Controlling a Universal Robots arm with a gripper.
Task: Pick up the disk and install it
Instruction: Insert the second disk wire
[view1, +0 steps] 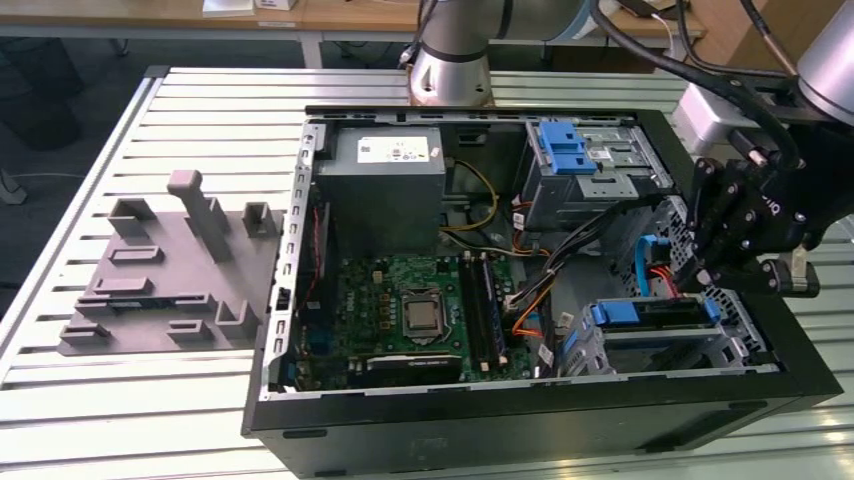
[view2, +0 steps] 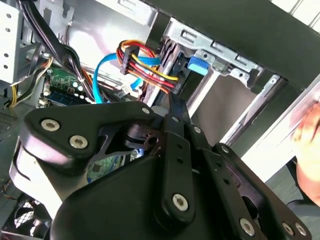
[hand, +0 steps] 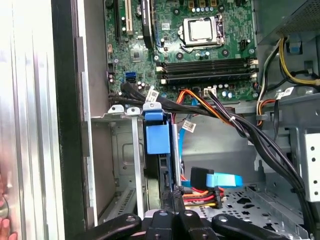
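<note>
1. One open computer case (view1: 534, 420) lies on its side on a slatted metal table (view1: 174, 400), with the motherboard (view1: 400, 310) exposed.
2. The disk (view1: 654, 313), with its blue carrier rail facing up, sits in the drive bay at the case corner nearest the exterior view's lower right. In the first wrist view the disk (hand: 159, 145) stands on edge between the metal bay walls, its blue tab uppermost.
3. The gripper (view1: 697, 272) hangs inside the case just above the far end of the disk, beside the case wall on the exterior view's right.
4. In the first wrist view the fingertips (hand: 170, 196) stand pressed close together against the disk's edge; whether they pinch it cannot be told.
5. A light-blue data cable (hand: 220, 179) and a red-yellow-orange power cable bundle (hand: 200, 197) lie just beside the fingertips.
6. The fixed metal cage with its blue latch (view1: 571, 150) sits at the far corner of the case, well apart from the gripper.
7. The grey power supply box (view1: 380, 190) sits near the far edge of the case, beside the cage.
8. A grey moulded fixture (view1: 167, 270) rests on the table beside the case, on the exterior view's left.
</note>
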